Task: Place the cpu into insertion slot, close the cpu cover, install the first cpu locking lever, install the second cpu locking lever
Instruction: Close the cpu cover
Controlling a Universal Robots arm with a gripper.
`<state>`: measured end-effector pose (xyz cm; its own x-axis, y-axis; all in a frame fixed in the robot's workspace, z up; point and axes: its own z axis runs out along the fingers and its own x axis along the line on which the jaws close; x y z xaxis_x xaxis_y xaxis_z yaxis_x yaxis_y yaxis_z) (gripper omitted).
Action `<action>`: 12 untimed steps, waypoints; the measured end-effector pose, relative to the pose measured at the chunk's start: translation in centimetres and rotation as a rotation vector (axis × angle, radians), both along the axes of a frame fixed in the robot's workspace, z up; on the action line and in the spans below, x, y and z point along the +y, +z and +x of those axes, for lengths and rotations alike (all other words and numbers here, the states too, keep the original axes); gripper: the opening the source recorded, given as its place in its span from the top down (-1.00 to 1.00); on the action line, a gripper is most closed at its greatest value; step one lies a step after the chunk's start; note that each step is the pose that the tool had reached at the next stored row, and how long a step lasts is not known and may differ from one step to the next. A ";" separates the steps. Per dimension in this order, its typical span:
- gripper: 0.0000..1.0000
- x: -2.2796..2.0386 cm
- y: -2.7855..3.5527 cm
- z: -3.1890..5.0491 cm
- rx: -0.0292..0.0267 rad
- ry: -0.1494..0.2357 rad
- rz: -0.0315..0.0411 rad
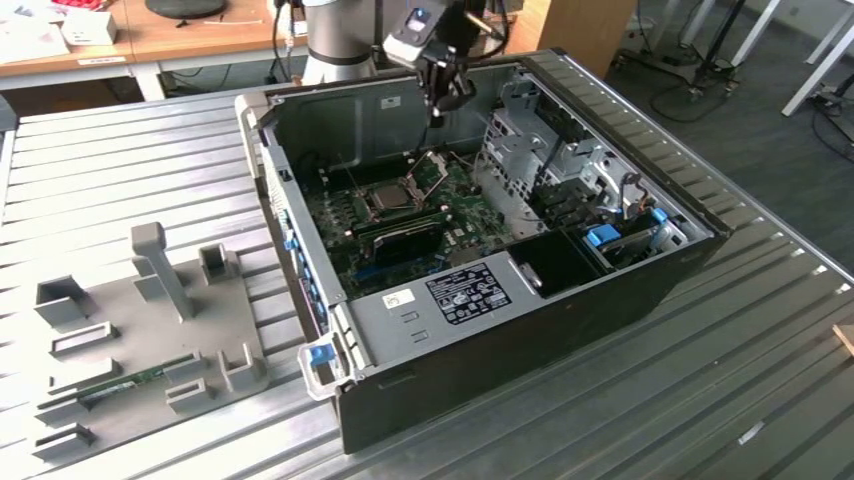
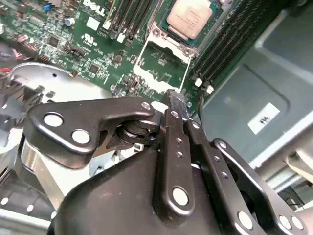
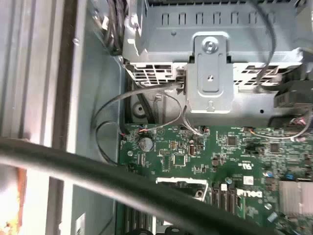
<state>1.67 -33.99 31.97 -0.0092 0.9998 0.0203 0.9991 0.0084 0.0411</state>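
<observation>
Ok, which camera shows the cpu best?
The second wrist view: the cpu is close up, silvery top clear. The exterior view has the cpu small inside the computer case; the first wrist view faces the motherboard elsewhere.

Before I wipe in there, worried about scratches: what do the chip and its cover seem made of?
The chip: likely metal lid, pale matte silver with soft sheen. The cover: probably thin stamped steel, bare bright silver, sharp cut-out edges.
</observation>
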 end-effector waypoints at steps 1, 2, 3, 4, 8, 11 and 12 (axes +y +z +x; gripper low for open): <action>0.79 0.00 0.45 0.00 0.0001 0.000 -0.0001; 0.79 0.00 1.08 0.00 0.0000 0.000 0.0000; 0.79 0.00 1.53 0.00 0.0001 0.000 0.0000; 0.79 0.00 1.98 0.00 0.0000 0.000 0.0000; 0.79 0.00 1.95 -0.08 -0.0004 0.000 -0.0007; 0.79 0.00 1.95 -0.09 -0.0003 0.000 -0.0009; 0.79 0.00 1.95 -0.08 -0.0003 0.000 -0.0010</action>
<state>1.58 -33.99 33.92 -0.0093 0.9998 0.0193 0.9991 0.0085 0.0414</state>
